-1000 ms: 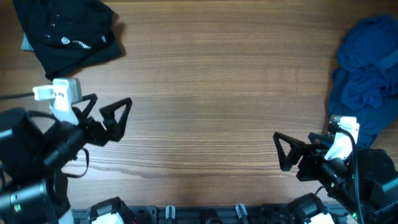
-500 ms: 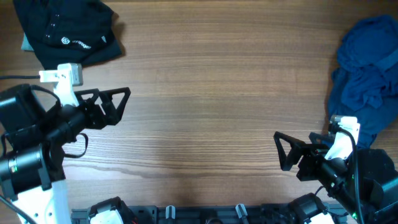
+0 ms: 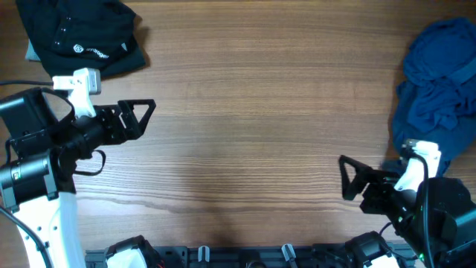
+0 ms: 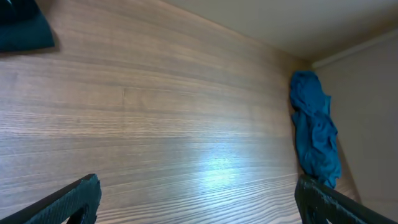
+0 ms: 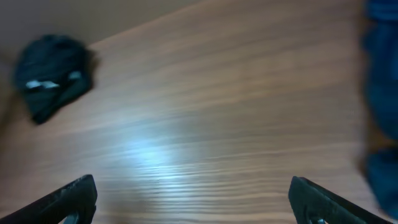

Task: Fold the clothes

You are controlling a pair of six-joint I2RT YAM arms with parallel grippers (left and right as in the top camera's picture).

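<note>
Wood bench (image 3: 253, 112): black shirt (image 3: 78, 41) just beyond left pincer (image 3: 145, 119), spread & empty; blue clothes (image 3: 439, 89) beside right pincer (image 3: 343, 179), spread too.

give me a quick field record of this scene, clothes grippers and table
black shirt: bunched at the far left corner, white logo showing
blue clothes: crumpled heap along the right edge
left gripper: open, holding nothing, over bare wood near the black shirt
right gripper: open, holding nothing, just left of the blue clothes
table: wood grain, light brown
garment in hand: none
</note>
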